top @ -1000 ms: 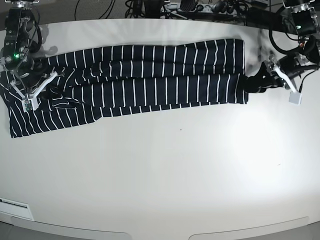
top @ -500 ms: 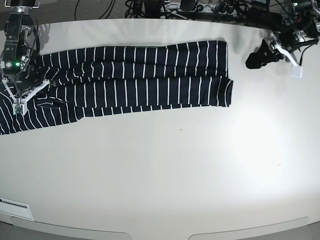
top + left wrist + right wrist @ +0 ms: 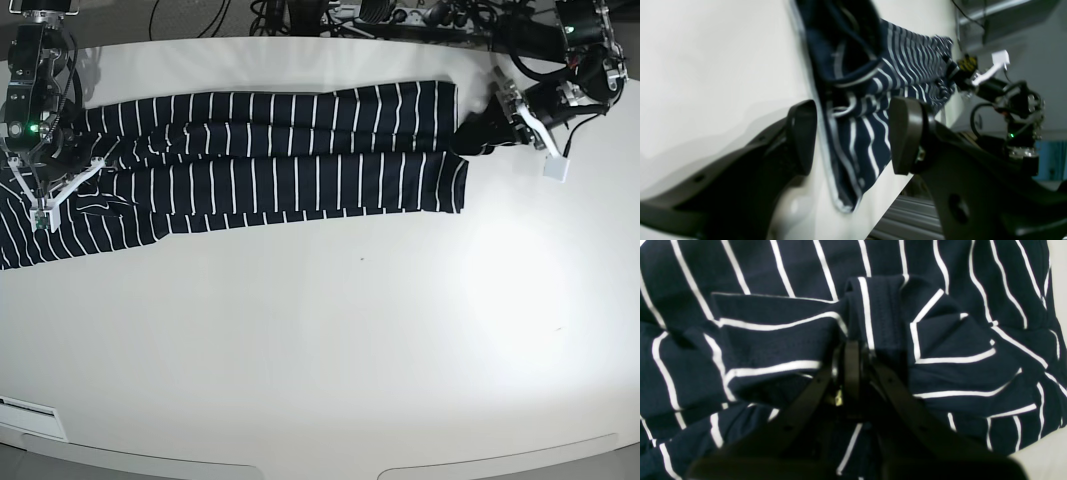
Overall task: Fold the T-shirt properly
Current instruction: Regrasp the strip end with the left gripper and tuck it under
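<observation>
T-shirt, folded into a long band, lies along the far tabletop. Right end effector pinches its left end; left end effector gapes, released, astride the right hem. Soft, light, limp cloth: best gripped at hem corners.

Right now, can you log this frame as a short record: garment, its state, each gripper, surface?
garment: striped T-shirt
state: folded lengthwise into a long band across the table
right gripper: shut on a bunched fold of the T-shirt
left gripper: open, jaws either side of the T-shirt's end, not gripping
surface: white table
</observation>
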Robot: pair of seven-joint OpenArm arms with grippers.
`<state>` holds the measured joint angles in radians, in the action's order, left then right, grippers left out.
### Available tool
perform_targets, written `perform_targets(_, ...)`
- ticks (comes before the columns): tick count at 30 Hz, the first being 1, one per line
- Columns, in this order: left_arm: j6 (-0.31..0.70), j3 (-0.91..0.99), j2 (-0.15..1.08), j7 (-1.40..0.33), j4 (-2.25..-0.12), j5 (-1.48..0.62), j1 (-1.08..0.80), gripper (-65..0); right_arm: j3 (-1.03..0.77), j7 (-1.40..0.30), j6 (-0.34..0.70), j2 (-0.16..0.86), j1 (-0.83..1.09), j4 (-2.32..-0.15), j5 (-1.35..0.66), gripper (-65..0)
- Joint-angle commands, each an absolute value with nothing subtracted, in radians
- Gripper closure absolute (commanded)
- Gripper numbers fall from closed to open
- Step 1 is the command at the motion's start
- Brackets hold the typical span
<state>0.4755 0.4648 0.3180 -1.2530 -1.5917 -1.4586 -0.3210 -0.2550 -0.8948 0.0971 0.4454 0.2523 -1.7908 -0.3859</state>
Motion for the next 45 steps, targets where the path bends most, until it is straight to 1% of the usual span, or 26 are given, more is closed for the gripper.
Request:
perform_targets(1, 0.469, 0.45, 0.316, -1.257, -1.602, -1.442, -0.311, -36.1, -0.262, -0.878, 0.097, 0.46, 0.244, -1.811, -0.389, 0.0)
perform_targets(8, 0.445, 0.426, 0.252, -1.227, -1.602, -1.357, -0.279, -36.1, -0.262, -0.881, 0.098, 0.46, 0.244, -1.811, -0.389, 0.0)
perform_targets(13, 0.44, 0.425, 0.229, -1.227, -1.602, -1.357, -0.28, -36.0, -0.262, -0.879, 0.098, 0.46, 0.244, -1.811, -0.389, 0.0)
perform_targets(19, 0.439, 0.445, 0.258, -1.226, -1.602, -1.335, -0.289, -36.0, -0.262, -0.88, 0.124, 0.46, 0.244, -1.811, -0.389, 0.0)
perform_targets(23, 0.421, 0.486, 0.278, -1.209, -1.602, -1.325, -0.288, -36.0, -0.262, -0.885, 0.123, 0.46, 0.244, -1.811, -0.389, 0.0)
perform_targets(33, 0.322, 0.498, 0.28, -1.169, -1.623, -1.178, -0.294, -36.0, -0.262, -0.887, 0.124, 0.46, 0.25, -1.811, -0.387, 0.0)
perform_targets(36, 0.316, 0.497, 0.279, -1.168, -1.623, -1.178, -0.304, -36.0, -0.262, -0.887, 0.133, 0.461, 0.252, -1.811, -0.385, 0.0)
perform_targets(39, 0.304, 0.477, 0.279, -1.166, -1.625, -1.179, -0.319, -36.0, -0.262, -0.887, 0.136, 0.461, 0.252, -1.811, -0.385, 0.0)
perform_targets(45, 0.302, 0.377, 0.263, -1.163, -1.625, -1.177, -0.326, -36.0, -0.262, -0.883, 0.136, 0.461, 0.252, -1.811, -0.385, 0.0)
